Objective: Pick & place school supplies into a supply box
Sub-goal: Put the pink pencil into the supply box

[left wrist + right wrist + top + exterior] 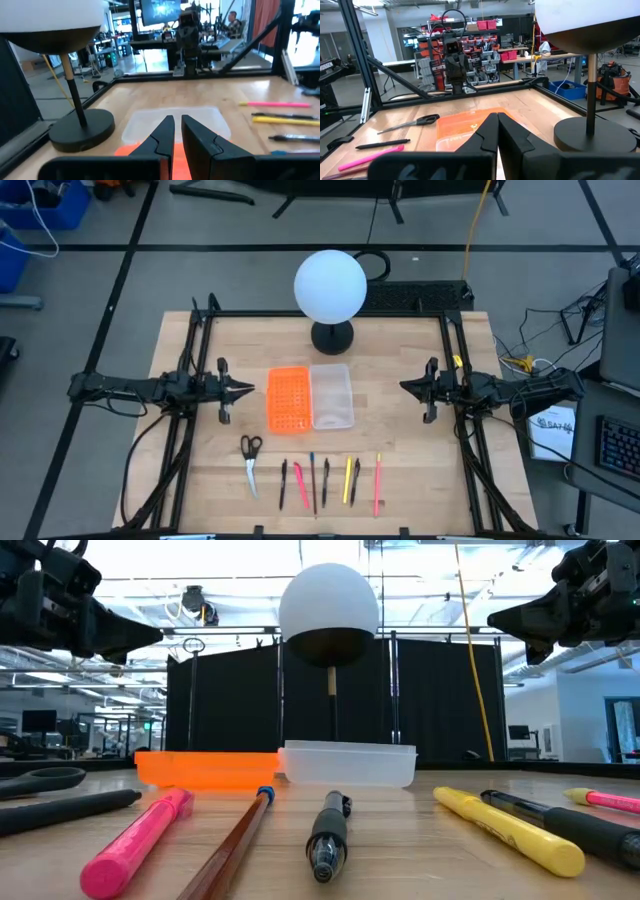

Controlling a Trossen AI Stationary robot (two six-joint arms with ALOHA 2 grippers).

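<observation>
- Both grippers hang empty above the table in the high view: the left gripper (243,389) beside the orange tray (286,398), the right gripper (408,387) on the far side of the clear supply box (332,394). The scissors (250,461) and the pens (325,482) lie in a row near the table's front edge, none boxed yet.
- Low view: a pink marker (135,843) and a yellow marker (508,828) look light, stiff and round, so likely to roll; pinching mid-barrel seems safest.
- Left wrist view: the fingers (161,138) show a narrow slit between them, holding nothing.
- Right wrist view: the fingers (512,135) are pressed together, empty. The scissors (410,123) lie flat and thin; the handle end probably offers the best hold.
</observation>
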